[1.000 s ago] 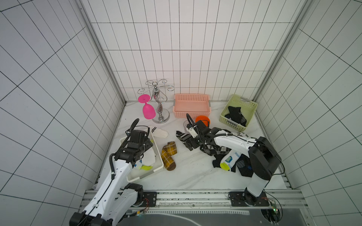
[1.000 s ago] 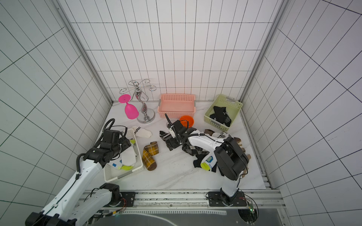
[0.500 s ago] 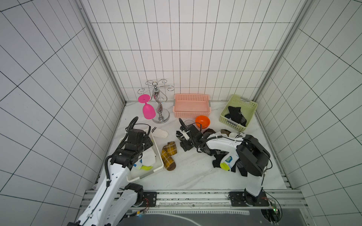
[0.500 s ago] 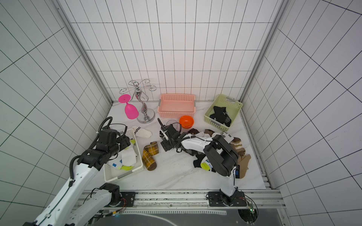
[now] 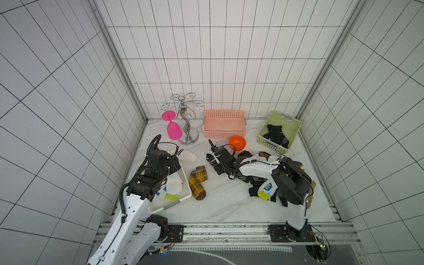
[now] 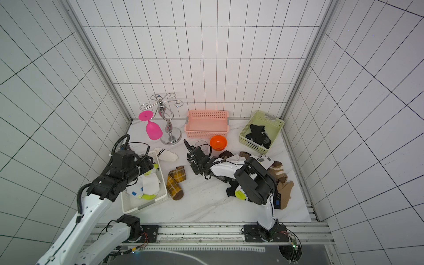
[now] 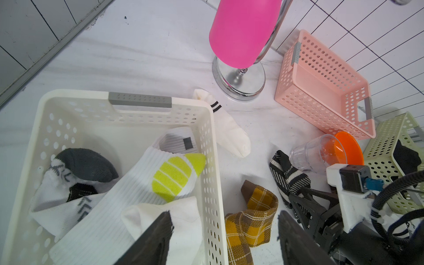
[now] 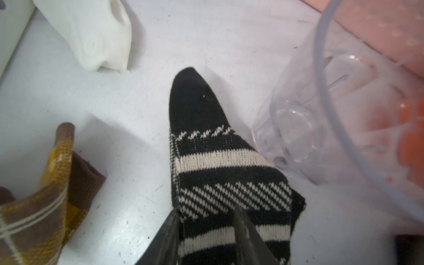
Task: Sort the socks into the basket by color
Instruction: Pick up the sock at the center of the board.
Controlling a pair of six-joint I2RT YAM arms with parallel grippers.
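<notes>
I see the white marbled table (image 5: pixel 229 206) carrying a white basket (image 5: pixel 171 205), a pink basket (image 5: pixel 224 134), a green basket (image 5: pixel 271 145), a chrome glass rack (image 5: pixel 189 138), an orange bowl (image 5: pixel 237 142) and a tipped clear cup (image 7: pixel 307 153) touching the bowl. Loose on it lie a white sock (image 5: pixel 187 156), a plaid sock (image 5: pixel 198 184), a black-and-white sock (image 8: pixel 220 174) and a heap of socks (image 6: pixel 281 176) in front of the green basket.

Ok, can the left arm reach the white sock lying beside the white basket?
Probably yes: the white sock lies uncovered near the left gripper, which is open and empty above the white basket.
</notes>
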